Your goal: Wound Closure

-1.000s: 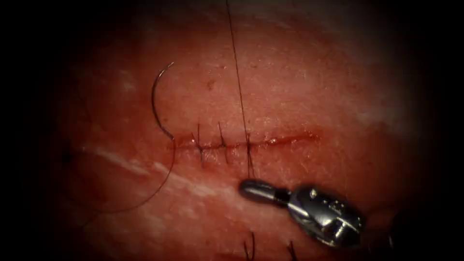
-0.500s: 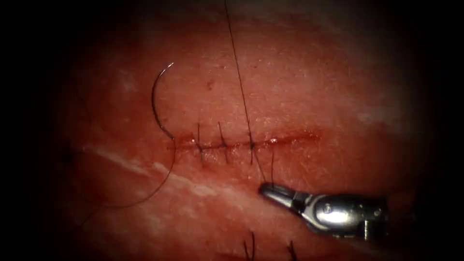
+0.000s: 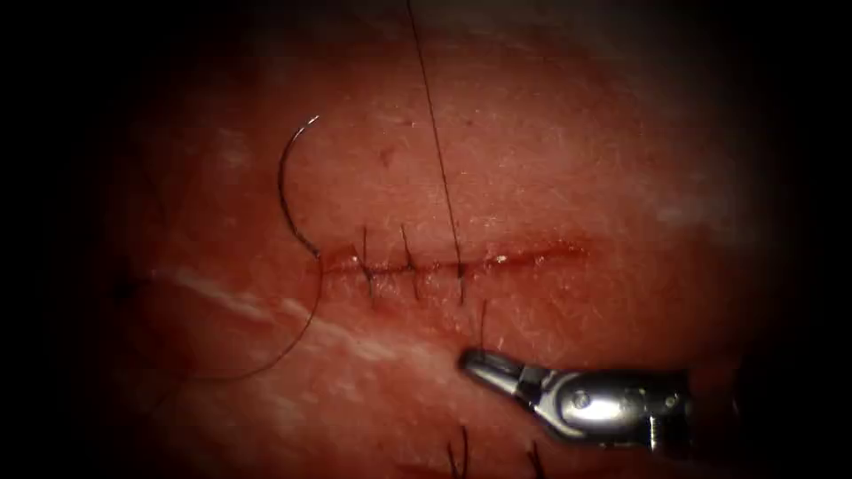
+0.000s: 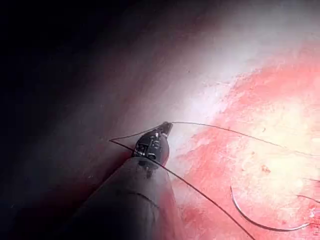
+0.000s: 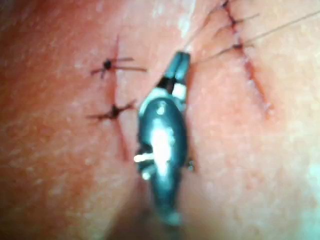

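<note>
The cut (image 3: 497, 259) runs across the tissue (image 3: 568, 177) with three stitches (image 3: 408, 262) over its left part. The curved needle (image 3: 284, 191) lies free on the tissue at the cut's left end, held by neither tool; I also see the needle (image 4: 260, 222) in the left wrist view. A taut thread (image 3: 435, 133) rises from the third stitch toward the top. My left tool (image 4: 165, 128) is shut on that thread away from the wound. My right tool (image 3: 472, 359) lies just below the cut, shut on the short thread tail (image 3: 483, 324); its jaws (image 5: 179, 61) point at the stitches.
More thread (image 3: 293, 341) loops from the needle's rear end over the tissue at lower left. Two older knotted stitches (image 3: 461, 454) sit near the lower edge, close to the right tool's shaft (image 3: 612, 404); the same knots (image 5: 107, 64) lie beside the right tool.
My right tool turned, shifted right and took the short tail below the third stitch, then moved slightly left and down with it. Needle and long thread stayed put.
</note>
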Robot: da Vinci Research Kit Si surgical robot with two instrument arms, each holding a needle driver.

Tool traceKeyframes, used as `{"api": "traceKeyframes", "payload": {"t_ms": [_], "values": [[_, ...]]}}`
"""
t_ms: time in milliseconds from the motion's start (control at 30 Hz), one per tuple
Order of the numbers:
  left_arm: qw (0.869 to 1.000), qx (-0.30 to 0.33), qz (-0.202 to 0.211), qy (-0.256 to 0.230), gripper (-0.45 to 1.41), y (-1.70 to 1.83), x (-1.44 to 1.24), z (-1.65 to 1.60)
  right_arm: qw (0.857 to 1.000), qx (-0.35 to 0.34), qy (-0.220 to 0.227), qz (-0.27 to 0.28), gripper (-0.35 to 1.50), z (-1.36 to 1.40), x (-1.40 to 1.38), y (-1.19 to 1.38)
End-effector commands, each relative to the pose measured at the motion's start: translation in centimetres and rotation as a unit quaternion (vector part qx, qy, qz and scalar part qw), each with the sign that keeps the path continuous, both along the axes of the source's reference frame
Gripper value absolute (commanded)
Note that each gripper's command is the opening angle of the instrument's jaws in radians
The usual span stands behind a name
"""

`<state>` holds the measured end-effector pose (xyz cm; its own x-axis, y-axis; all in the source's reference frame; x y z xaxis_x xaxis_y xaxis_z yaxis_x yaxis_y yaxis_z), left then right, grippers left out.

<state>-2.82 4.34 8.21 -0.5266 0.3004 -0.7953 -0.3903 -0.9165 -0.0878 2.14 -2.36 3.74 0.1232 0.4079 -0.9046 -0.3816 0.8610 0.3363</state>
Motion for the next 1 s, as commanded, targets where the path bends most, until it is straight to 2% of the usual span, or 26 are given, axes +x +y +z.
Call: {"api": "traceKeyframes", "payload": {"t_ms": [33,67,133,333,500,667,767,867,1000], "values": [[1.000,0.003,0.003,-0.005,-0.45,-0.03,-0.05,-0.01,1.000,0.001,0.005,0.004,0.64,0.01,-0.02,-0.08],[1.000,0.007,0.005,-0.010,-0.45,-0.09,-0.06,-0.11,1.000,0.001,0.010,0.006,0.99,-0.02,-0.06,-0.05],[1.000,0.010,0.010,-0.015,-0.45,-0.15,-0.08,-0.26,1.000,0.003,0.011,0.005,1.08,-0.06,-0.13,-0.01],[0.999,0.010,0.023,-0.024,-0.45,-0.26,-0.07,-0.80,0.999,0.050,0.014,-0.011,1.08,-0.15,-0.47,0.15],[0.999,0.000,0.031,-0.038,-0.45,-0.34,-0.09,-1.42,0.995,0.102,0.004,-0.019,1.11,-0.15,-0.69,0.39],[0.998,-0.008,0.041,-0.046,-0.45,-0.42,-0.14,-2.05,0.991,0.132,0.012,-0.014,1.35,-0.16,-0.62,0.70],[0.998,-0.011,0.044,-0.052,-0.45,-0.48,-0.17,-2.38,0.989,0.139,0.031,-0.034,1.25,-0.16,-0.56,0.89],[0.997,-0.011,0.047,-0.059,-0.45,-0.57,-0.24,-2.61,0.987,0.149,0.025,-0.051,1.26,-0.10,-0.43,1.02],[0.997,-0.012,0.049,-0.061,-0.45,-0.68,-0.31,-2.70,0.985,0.150,0.026,-0.083,1.26,0.01,-0.26,1.11]]}}
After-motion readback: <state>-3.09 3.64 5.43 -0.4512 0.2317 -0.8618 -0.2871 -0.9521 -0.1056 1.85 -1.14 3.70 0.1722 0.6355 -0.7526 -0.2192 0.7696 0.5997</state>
